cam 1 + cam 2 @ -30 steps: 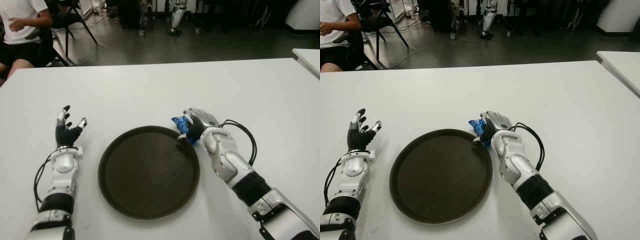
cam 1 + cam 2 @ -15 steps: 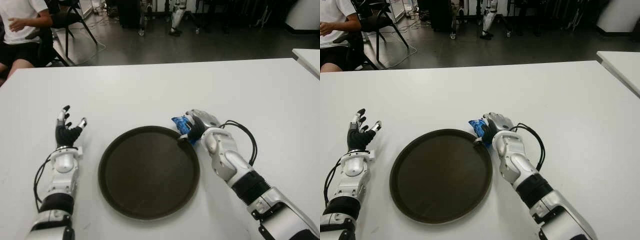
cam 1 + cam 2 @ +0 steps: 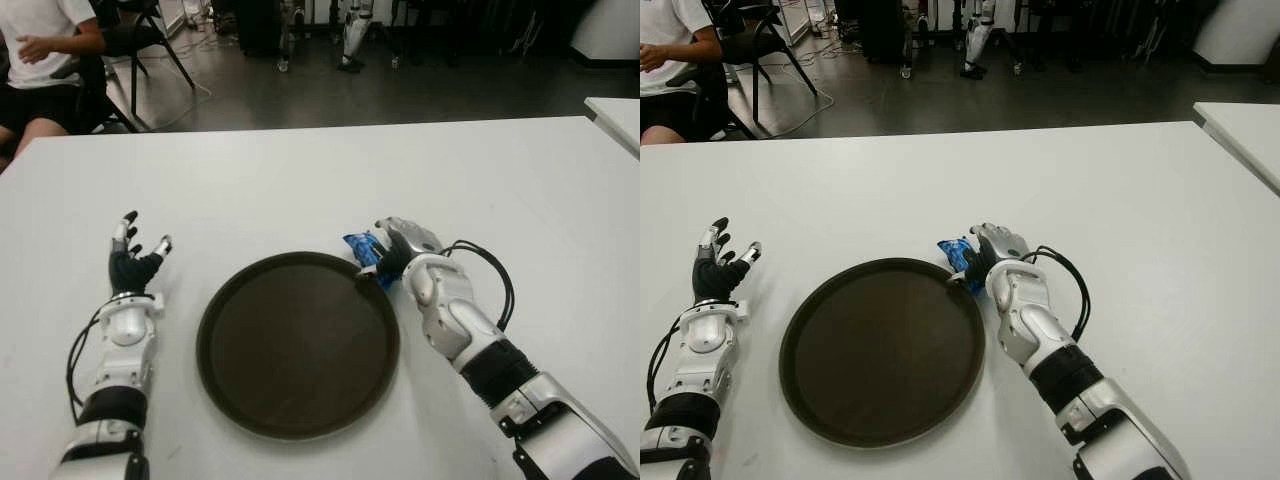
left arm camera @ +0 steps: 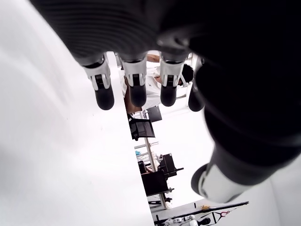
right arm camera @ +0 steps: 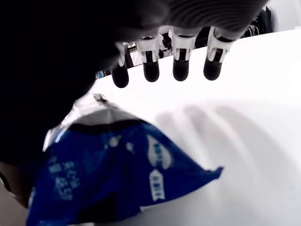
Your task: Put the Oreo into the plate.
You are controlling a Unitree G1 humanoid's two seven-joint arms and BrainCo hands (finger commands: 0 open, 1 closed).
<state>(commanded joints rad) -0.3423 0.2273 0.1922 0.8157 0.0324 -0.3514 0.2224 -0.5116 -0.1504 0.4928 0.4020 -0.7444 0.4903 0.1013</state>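
Right hand (image 3: 398, 245) is open at Oreo (image 3: 360, 250) beside plate (image 3: 298, 400).

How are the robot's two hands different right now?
The right robot hand sits at the plate's far right rim with the blue Oreo packet against it; the left robot hand is left of the plate with nothing in it. The left's fingers point up and spread, the right's arch over the packet. Both are silver and black.

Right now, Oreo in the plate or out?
Out. The Oreo packet is by the plate's far right rim, at the right hand; plate holds nothing.
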